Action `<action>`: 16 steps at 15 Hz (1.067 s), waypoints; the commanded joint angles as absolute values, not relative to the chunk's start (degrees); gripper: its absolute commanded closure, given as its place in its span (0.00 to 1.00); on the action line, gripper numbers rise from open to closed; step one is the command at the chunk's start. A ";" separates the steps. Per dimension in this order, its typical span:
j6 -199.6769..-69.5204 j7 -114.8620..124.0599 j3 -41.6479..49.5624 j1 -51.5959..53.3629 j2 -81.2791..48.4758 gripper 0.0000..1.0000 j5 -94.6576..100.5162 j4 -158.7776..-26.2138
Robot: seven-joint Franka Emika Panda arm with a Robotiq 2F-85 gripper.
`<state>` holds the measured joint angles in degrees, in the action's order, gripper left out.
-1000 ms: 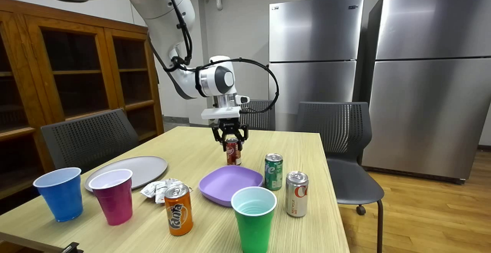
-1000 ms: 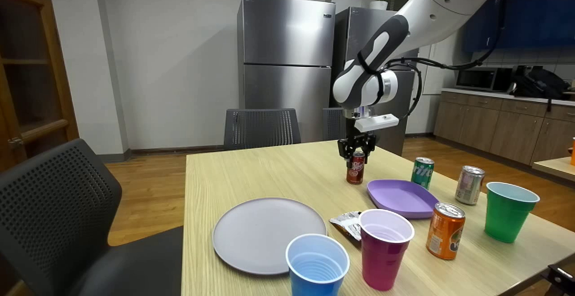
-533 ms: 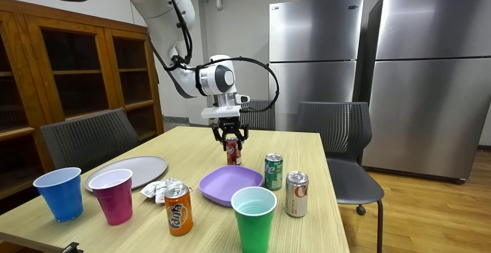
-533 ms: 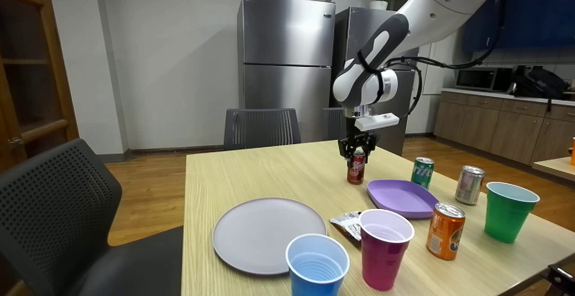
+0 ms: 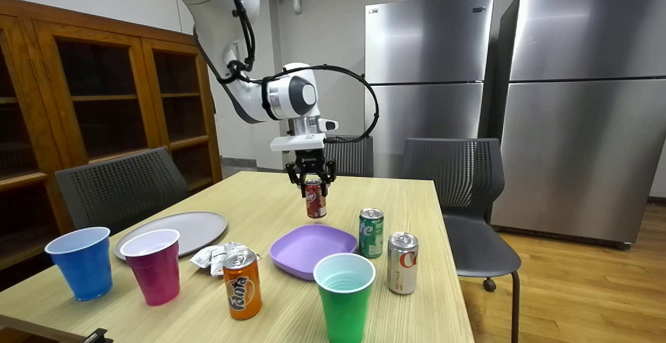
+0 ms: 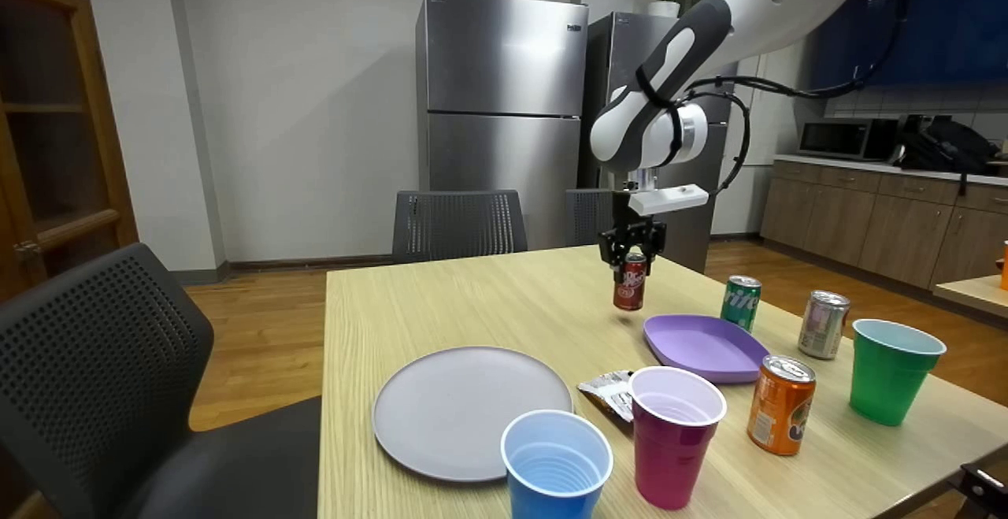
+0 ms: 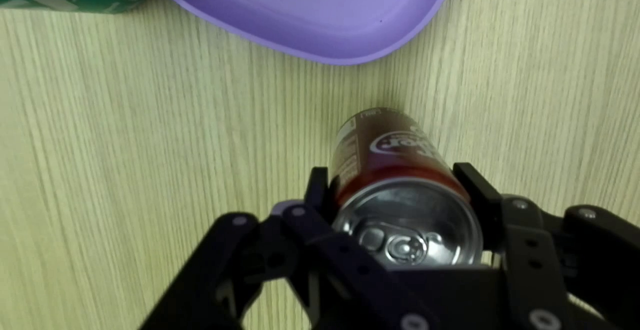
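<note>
Red can (image 5: 316, 204) rose, gripper (image 5: 314, 190) clamped on it; hung just above table (image 5: 260, 194) between purple plate (image 5: 308, 249) and far edge, both exterior views.

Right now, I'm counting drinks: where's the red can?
In both exterior views, the pincer holds the red can aloft, left of the green can, beyond the purple plate.

White arm (image 5: 213, 28) with dark grey panels (image 6: 713, 19) and a black tool (image 7: 394, 182)
The shells (image 6: 776, 19) are smooth and rounded. A black cable (image 5: 326, 67), strapped on with black bands (image 5: 266, 98), curves out in a loop. Above the tool sit a silver collar (image 5: 305, 125) and a flat white block (image 5: 297, 142); round screw heads (image 7: 545, 319) dot the tool's black links (image 7: 531, 280).
</note>
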<state>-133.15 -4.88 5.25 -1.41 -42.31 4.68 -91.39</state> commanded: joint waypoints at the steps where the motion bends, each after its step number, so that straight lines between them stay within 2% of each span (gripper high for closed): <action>1: -133.62 -2.03 5.94 -0.54 -34.93 0.61 6.79 -99.97; 8: -135.11 1.48 6.40 -0.68 -28.46 0.61 8.51 -110.07; 16: -137.74 3.26 6.69 -0.88 -30.02 0.61 8.25 -112.09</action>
<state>-136.53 0.95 6.13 -1.25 -31.14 7.12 -110.79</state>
